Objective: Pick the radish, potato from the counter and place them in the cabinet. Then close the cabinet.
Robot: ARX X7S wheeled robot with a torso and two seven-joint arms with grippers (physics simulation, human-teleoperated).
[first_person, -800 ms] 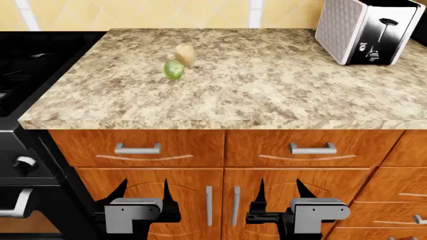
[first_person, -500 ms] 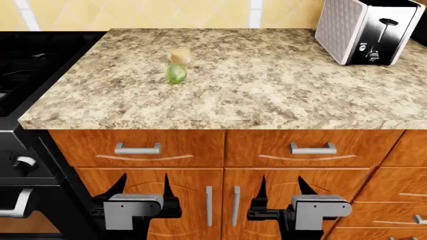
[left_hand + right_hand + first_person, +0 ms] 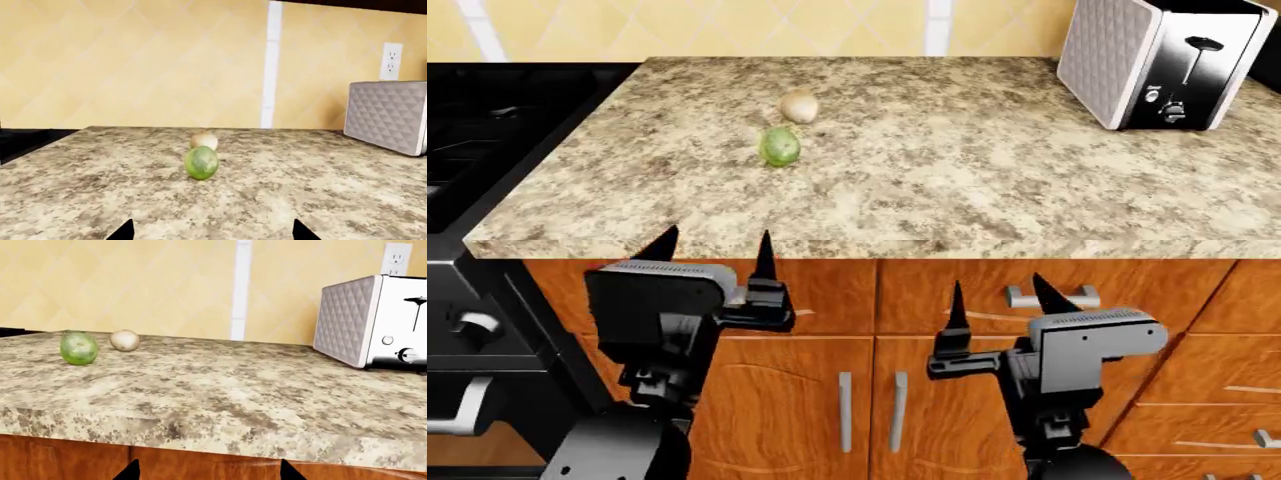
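Right now the left pincer [image 3: 714, 240] has its two black tips spread apart and holds nothing. It is raised in front of the bench [image 3: 988, 190], with its tips up at the front edge. The right pincer [image 3: 998, 290] is spread wide too, and empty. It sits a bit lower, in front of the wooden drawers [image 3: 701, 297].

Up on the speckled bench, the green radish [image 3: 779, 146] lies toward the left side. The tan potato [image 3: 799, 106] is just behind it, closer to the wall. They are near each other but do not touch in the head view. A shiny toaster [image 3: 1161, 60] stands at the far right corner. A black stove [image 3: 494, 130] is beside the bench on the left. Behind is a yellow tiled wall [image 3: 133, 60] with a white plug socket [image 3: 390, 61].
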